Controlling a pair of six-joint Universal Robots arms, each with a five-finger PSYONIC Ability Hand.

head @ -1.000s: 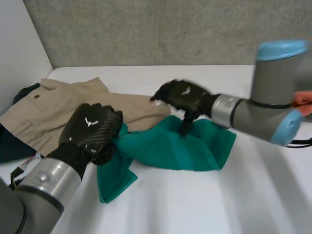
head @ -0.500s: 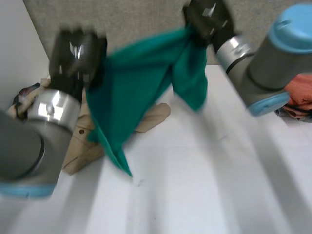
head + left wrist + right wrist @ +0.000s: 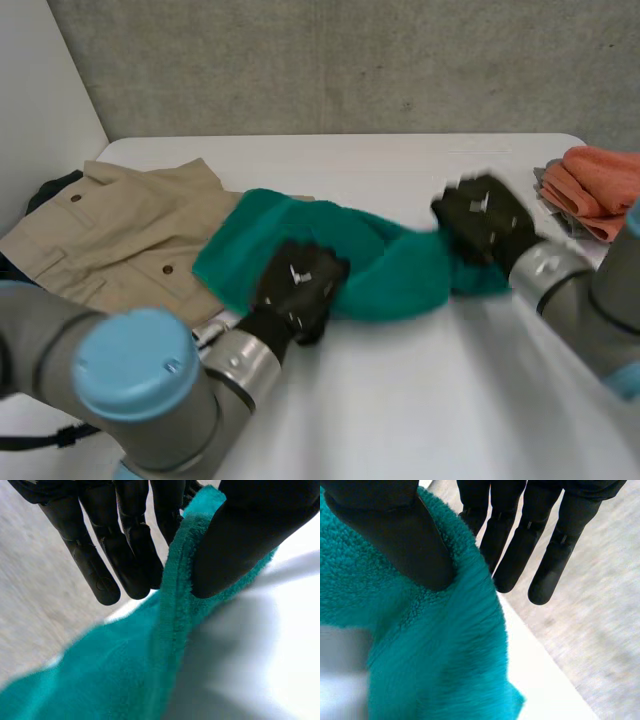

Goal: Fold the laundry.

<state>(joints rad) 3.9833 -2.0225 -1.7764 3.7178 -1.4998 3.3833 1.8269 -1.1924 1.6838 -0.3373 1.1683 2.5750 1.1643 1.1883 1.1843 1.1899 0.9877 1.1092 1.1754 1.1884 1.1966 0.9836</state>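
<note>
Left hand (image 3: 298,290): thumb and fingers (image 3: 132,555) pinch the hemmed edge of a green towel (image 3: 385,265). Right hand (image 3: 485,218): clamped on the other end. Towel fleecy, bunched, strung between them across the white table (image 3: 420,400), by tan clothing (image 3: 110,230).

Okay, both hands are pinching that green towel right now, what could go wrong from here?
1. The left hand and right hand each pinch just an edge of the green towel between thumb and fingers, so it could slip free.
2. The towel overlaps the beige garment near the left hand; pulling might drag that along.
3. The towel is bunched between the hands, so a fold made now would likely come out uneven.
</note>
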